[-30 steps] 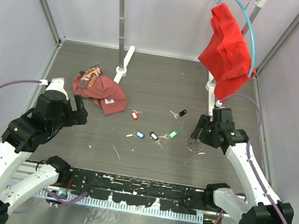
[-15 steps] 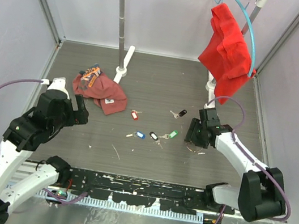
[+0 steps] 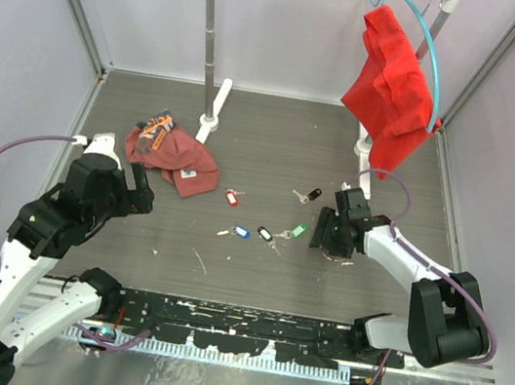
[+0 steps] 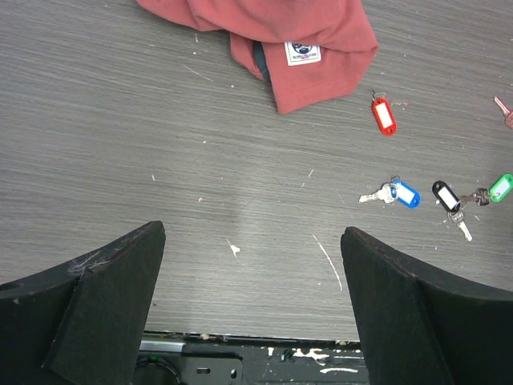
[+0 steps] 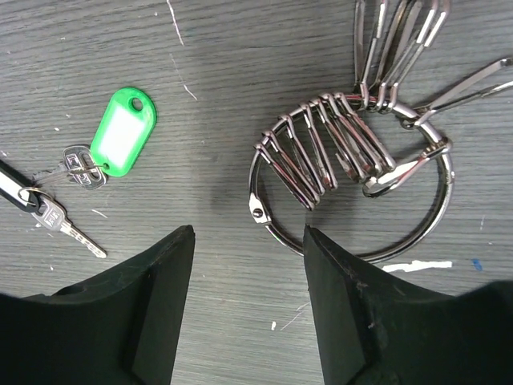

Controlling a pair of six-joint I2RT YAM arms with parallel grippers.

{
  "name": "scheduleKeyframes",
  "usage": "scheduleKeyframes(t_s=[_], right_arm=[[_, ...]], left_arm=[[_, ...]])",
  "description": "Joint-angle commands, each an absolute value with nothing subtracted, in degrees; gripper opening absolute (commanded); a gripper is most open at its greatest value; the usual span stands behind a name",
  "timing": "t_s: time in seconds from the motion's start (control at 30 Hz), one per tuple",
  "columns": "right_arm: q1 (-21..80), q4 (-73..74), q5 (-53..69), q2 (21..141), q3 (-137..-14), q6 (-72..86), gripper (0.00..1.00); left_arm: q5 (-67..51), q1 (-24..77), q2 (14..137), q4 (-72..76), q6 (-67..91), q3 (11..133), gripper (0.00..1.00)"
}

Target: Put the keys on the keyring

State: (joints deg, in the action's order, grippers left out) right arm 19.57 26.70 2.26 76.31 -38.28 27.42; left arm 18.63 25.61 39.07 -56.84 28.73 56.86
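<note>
Silver wire keyring (image 5: 272, 233) lies on the grey table (image 5: 200, 48), off-centre from my half-open, empty right gripper (image 5: 248, 265). Closing here, I judge, would nip only its rim and skid it. Green-tagged silver key (image 5: 122, 132) lies nearby. Left gripper (image 4: 252, 241) gapes wide, empty.

A red garment (image 4: 296, 40) lies far on the worktop (image 4: 120, 136). Colour-tagged keys (image 4: 406, 195) lie right, beyond the spread fingers (image 4: 104, 297).

Right wrist view: wire clips (image 5: 390, 48) on keyring (image 5: 257, 213) run off top edge, upper right; black tag (image 5: 8, 178) cut by left edge. Top view: keyring mostly under right gripper (image 3: 325, 241), centre right. Left wrist view: red cloth (image 4: 272, 32) cut by top edge.
</note>
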Motion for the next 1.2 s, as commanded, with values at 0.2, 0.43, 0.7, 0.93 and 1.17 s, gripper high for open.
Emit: scheduleKeyframes(t_s=[0.2, 0.43, 0.7, 0.93, 1.17], right_arm=[[23.8, 22.9, 1.8, 79.4, -38.4, 28.3, 0.62], [30.1, 23.6, -0.8, 81.5, -39.3, 29.8, 0.53], [37.9, 27.0, -5.6, 83.1, -41.6, 31.5, 0.45], [40.8, 27.8, -9.8, 77.1, -43.9, 31.7, 0.46], [39.7, 32.0, -25.0, 68.9, -44.7, 36.0, 0.48]], left_arm=[[17.8, 25.7, 39.3, -55.3, 28.3, 56.2, 0.98], [17.6, 25.7, 39.5, -55.3, 28.2, 56.2, 0.98], [17.4, 25.7, 39.8, -55.2, 28.2, 56.2, 0.98], [17.1, 25.7, 40.2, -55.2, 28.2, 56.2, 0.98], [17.0, 25.7, 40.2, -55.2, 28.1, 56.1, 0.98]])
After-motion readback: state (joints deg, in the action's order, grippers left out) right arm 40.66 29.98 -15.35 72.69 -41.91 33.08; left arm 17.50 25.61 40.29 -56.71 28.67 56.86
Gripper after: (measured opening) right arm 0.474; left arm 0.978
